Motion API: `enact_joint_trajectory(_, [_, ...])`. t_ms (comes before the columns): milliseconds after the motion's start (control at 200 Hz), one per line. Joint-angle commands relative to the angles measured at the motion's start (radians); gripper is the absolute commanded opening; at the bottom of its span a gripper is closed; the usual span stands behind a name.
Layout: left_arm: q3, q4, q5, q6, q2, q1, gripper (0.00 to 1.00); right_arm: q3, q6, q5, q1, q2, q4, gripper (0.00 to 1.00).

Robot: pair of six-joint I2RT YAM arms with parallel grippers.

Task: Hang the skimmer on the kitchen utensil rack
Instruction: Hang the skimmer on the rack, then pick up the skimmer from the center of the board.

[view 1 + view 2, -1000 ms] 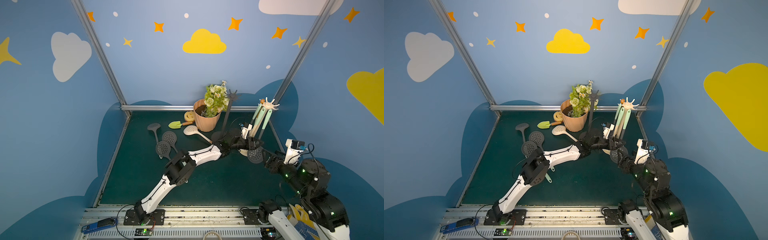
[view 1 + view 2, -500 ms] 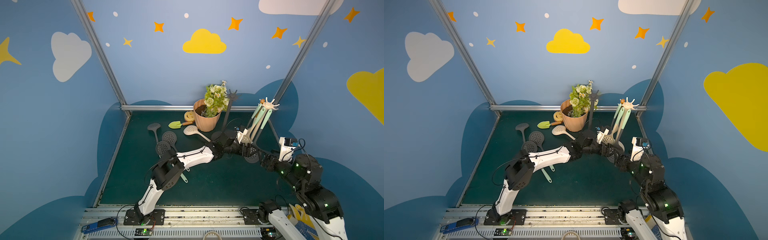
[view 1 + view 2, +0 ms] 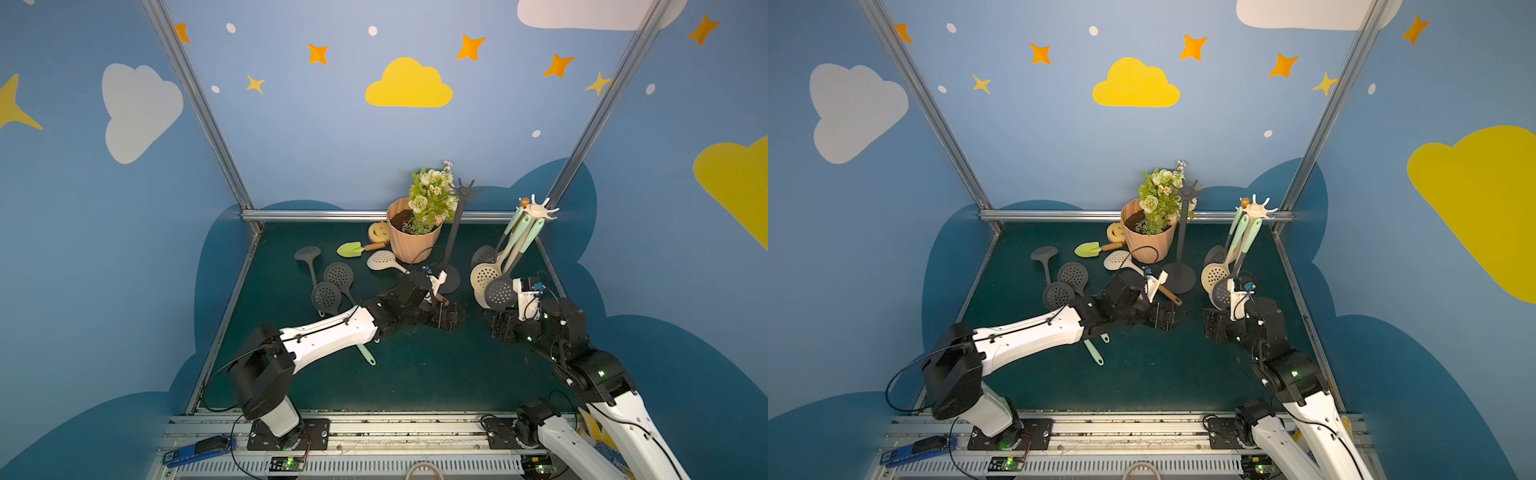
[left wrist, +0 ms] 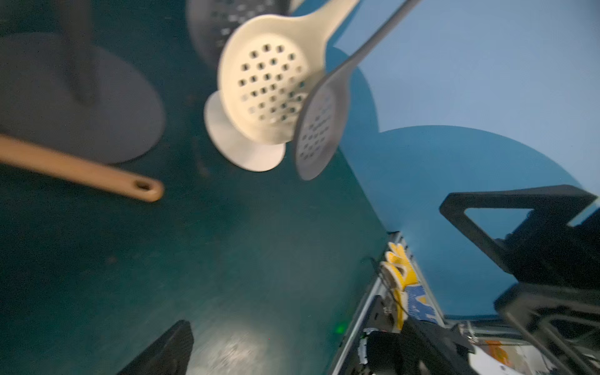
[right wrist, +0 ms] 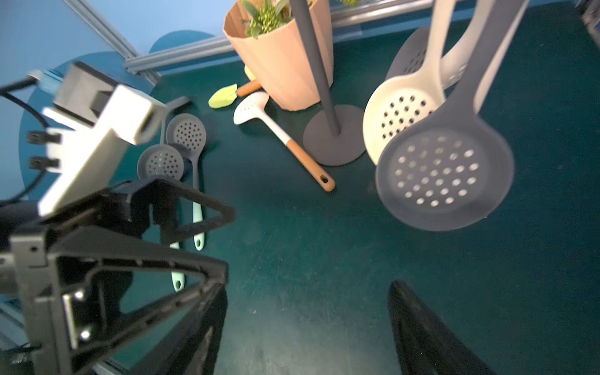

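Two claws, the left gripper [image 3: 449,319] and the right gripper [image 3: 498,330], are shown spread wide and empty, low over the mat [image 3: 415,374], tips facing. Just beyond the right one, the grey skimmer [image 3: 501,292] is hung on the white rack [image 3: 538,210] among at least two others, head down, long axis near upright; four skimmers [image 3: 326,295] are seen lying beside one dark rack [image 3: 453,245]. A second earlier, both claws were raised against it.

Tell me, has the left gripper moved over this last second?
Yes. The left gripper has pulled away from the white rack, toward the front, and now sits before the dark stand's base.
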Motion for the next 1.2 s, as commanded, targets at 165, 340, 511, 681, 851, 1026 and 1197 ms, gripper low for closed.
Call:
enact_joint_trajectory(165, [-0.130,-0.283,-0.283,-0.056,-0.263,0.128,1.00,-0.068,0.023,0.007,0.115,0.067,0.133,0.77])
enact_joint_trajectory(340, [-0.180,-0.376,-0.370,-0.121,-0.356,0.233,1.00,-0.078,0.015,0.046,0.221,0.126,0.166,0.77])
enact_joint_trajectory(511, [-0.157,-0.526,-0.426,-0.184,-0.355,0.322,0.98,-0.110,0.027,0.076,0.307,0.151,0.205,0.77])
enact_joint_trajectory(681, [-0.149,-0.597,-0.452,-0.218,-0.290,0.371,0.94,-0.125,0.030,0.076,0.350,0.183,0.229,0.77])
enact_joint_trajectory(851, [-0.129,-0.574,-0.433,-0.225,-0.199,0.384,0.89,-0.140,0.030,0.077,0.359,0.193,0.240,0.77])
enact_joint_trajectory(1026, [-0.050,-0.494,-0.273,-0.209,-0.068,0.383,0.81,-0.180,0.049,0.095,0.354,0.186,0.249,0.77])
enact_joint_trajectory(1197, [-0.046,-0.278,-0.138,-0.276,0.000,0.375,0.80,-0.204,0.060,0.095,0.339,0.165,0.250,0.77])
